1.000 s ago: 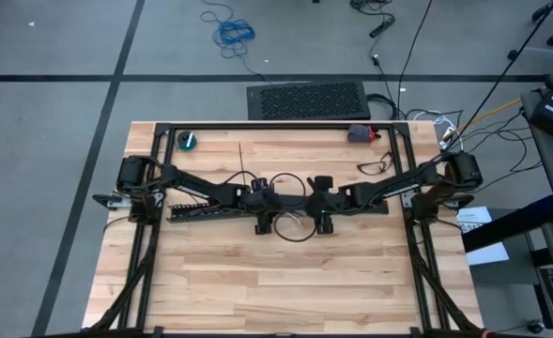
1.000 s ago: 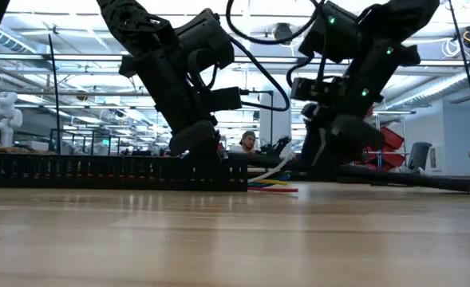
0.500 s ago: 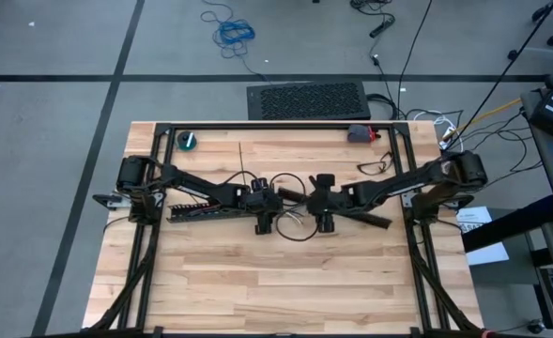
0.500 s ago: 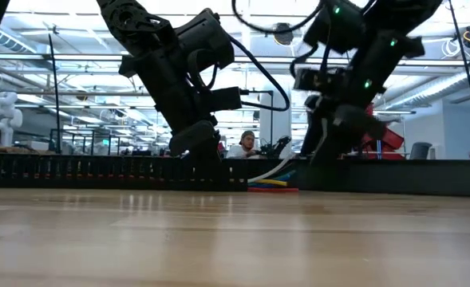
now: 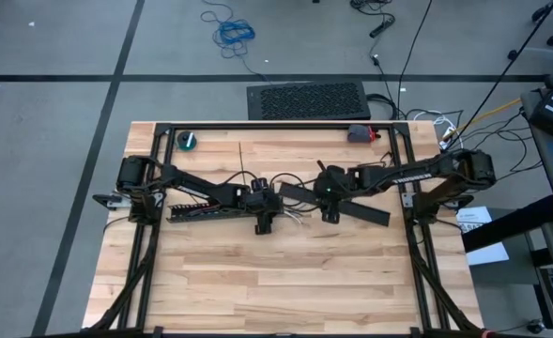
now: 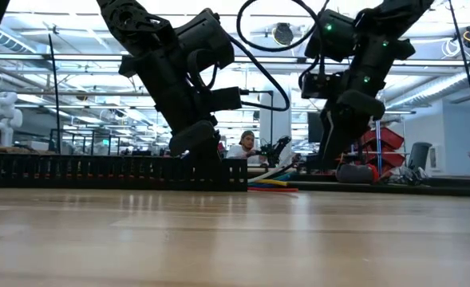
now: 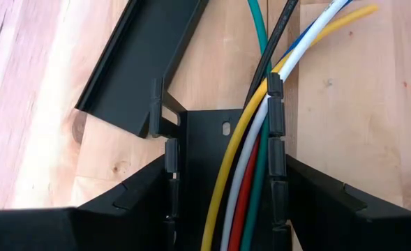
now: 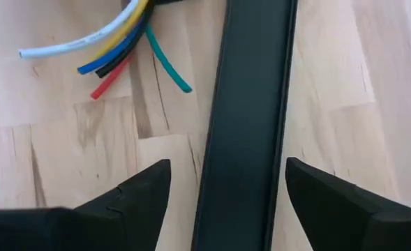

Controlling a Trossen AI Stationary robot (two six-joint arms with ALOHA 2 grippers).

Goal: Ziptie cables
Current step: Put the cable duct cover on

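The cables [image 7: 254, 160] are coloured wires lying along the inside of a black slotted duct [image 5: 210, 208]. Their loose ends [image 8: 107, 52] fan out on the wood past the duct's right end. My left gripper [image 7: 226, 181] sits over that end, shut on the duct. A flat black cover strip [image 5: 365, 211] lies slantwise on the table right of the wires. My right gripper [image 8: 227, 164] hangs open above the strip, one finger on each side. I cannot tell whether a finger touches it. One thin dark ziptie [image 5: 241, 158] lies straight on the far wood. My left gripper pinches the slotted duct between its two fingers, one on each side wall [image 7: 169, 174], close to the duct's right end. The fingers slant down from the table's left and lie across the duct. The duct rests flat on the table with the wires inside.
A black frame rail [image 5: 276, 126] runs round the table. A green-and-black roll [image 5: 188, 140] sits at the far left, a grey-and-red object [image 5: 359, 133] at the far right. A person [image 6: 242, 146] sits in the room beyond. Bare wood lies along the near side.
My right gripper has risen and swung toward the table's far edge, rolling its wrist. Its fingers have stayed equally wide. The black cover strip now lies slanted, its left end farther toward the far edge than before. The left gripper, the duct and the wires have kept still.
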